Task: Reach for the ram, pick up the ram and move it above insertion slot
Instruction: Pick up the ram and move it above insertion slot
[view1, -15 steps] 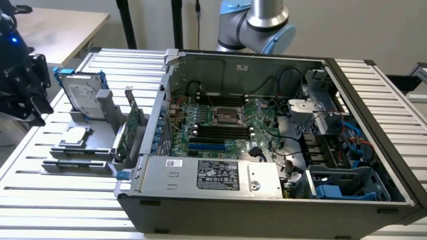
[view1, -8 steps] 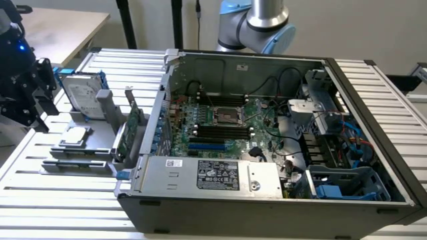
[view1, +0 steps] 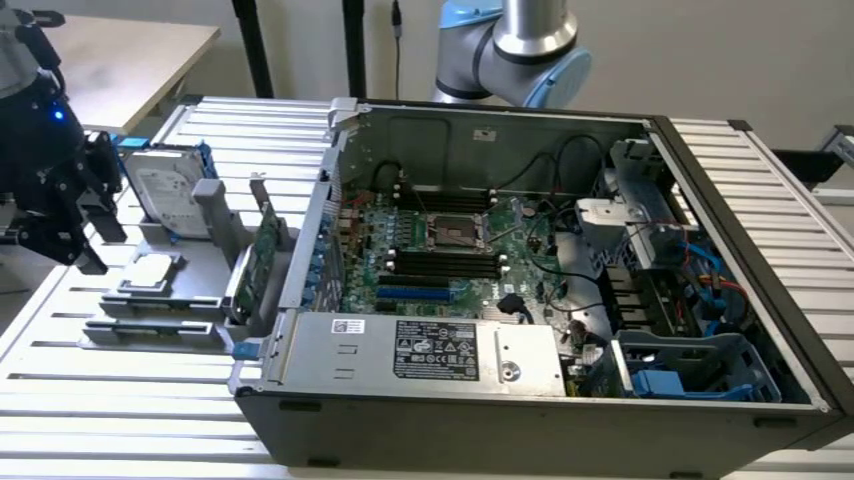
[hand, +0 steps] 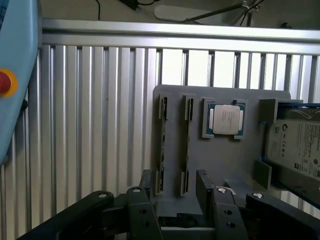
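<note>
Gripper (hand: 176, 192): black fingers spread, nothing between them, over the matte grey plastic holder (hand: 235, 165) on the ribbed aluminium table (hand: 100, 125). ram (hand: 161, 150) stands edge-on in a holder slot, a thin green strip. Its chips can't be made out. Hard drive (hand: 295, 145) is cut off at the frame edge.

a grey holder (hand: 220, 165) is pictured lying on a slatted metal table (hand: 100, 125). the ram (hand: 161, 150) is seen edge-on as a thin green strip in the holder's outermost slot, with a second slot just beside it. a processor chip (hand: 225, 120) is seated in the holder past the slots, and a hard drive (hand: 295, 145) is set at the holder's far side. the gripper (hand: 176, 182) is shown at the holder's edge, fingers (hand: 204, 182) spread, both slot ends between them.
</note>
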